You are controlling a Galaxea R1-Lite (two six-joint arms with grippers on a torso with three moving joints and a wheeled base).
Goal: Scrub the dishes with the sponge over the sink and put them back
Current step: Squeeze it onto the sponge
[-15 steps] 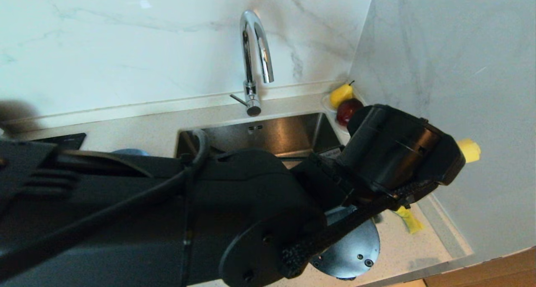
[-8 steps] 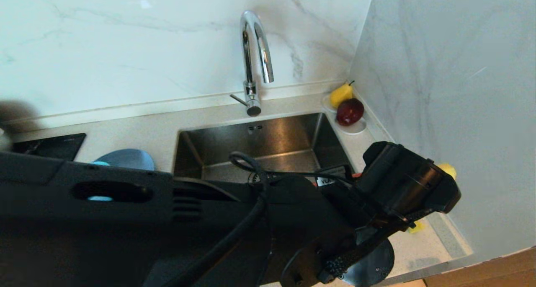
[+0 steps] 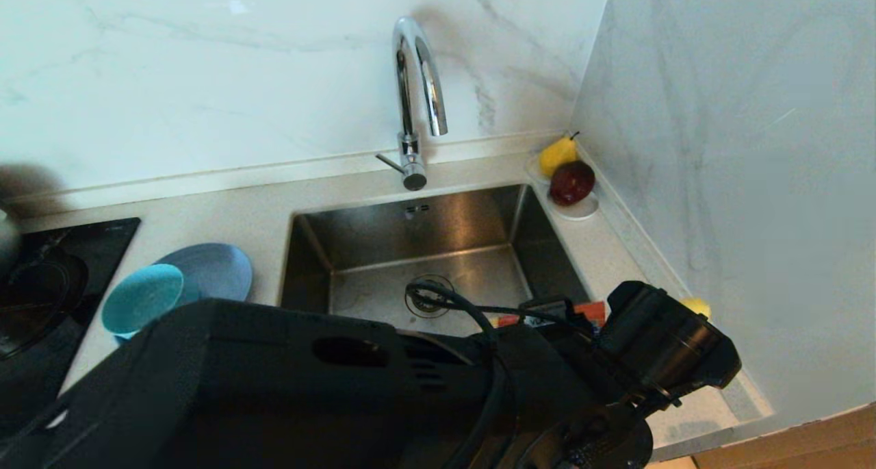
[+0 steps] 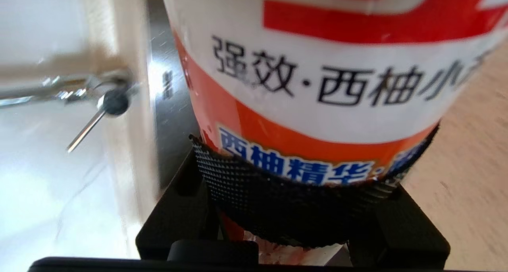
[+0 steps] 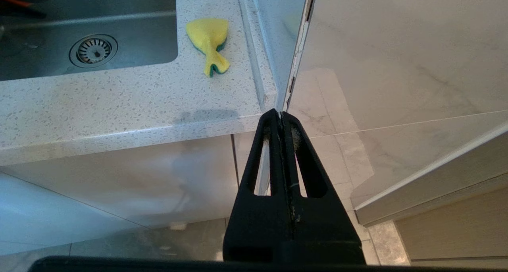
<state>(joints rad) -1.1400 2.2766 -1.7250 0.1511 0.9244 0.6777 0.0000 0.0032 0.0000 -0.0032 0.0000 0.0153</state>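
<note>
My left gripper (image 4: 313, 161) is shut on an orange and white detergent bottle (image 4: 341, 65). In the head view the bottle's orange side (image 3: 590, 311) and yellow cap (image 3: 697, 307) peek out behind my left wrist at the sink's near right corner. The steel sink (image 3: 438, 222) lies open with its round drain (image 3: 428, 294). Of the dishes, a grey-blue plate (image 3: 215, 270) and a teal bowl (image 3: 140, 298) sit on the counter to the sink's left. The yellow and green sponge (image 5: 209, 39) lies crumpled on the counter right of the sink. My right gripper (image 5: 281, 115) hangs shut above the counter's edge.
A chrome faucet (image 3: 414, 99) curves over the sink's back rim. A white saucer (image 3: 582, 212) with a pear (image 3: 558, 154) and a red apple (image 3: 571, 181) stands in the back right corner. A black stovetop (image 3: 41, 291) is at far left. A marble wall (image 3: 718, 147) closes the right side.
My left arm has sunk lower and nearer with the bottle, uncovering the sink, the plate and the bowl. The sponge is now hidden behind it in the head view.
</note>
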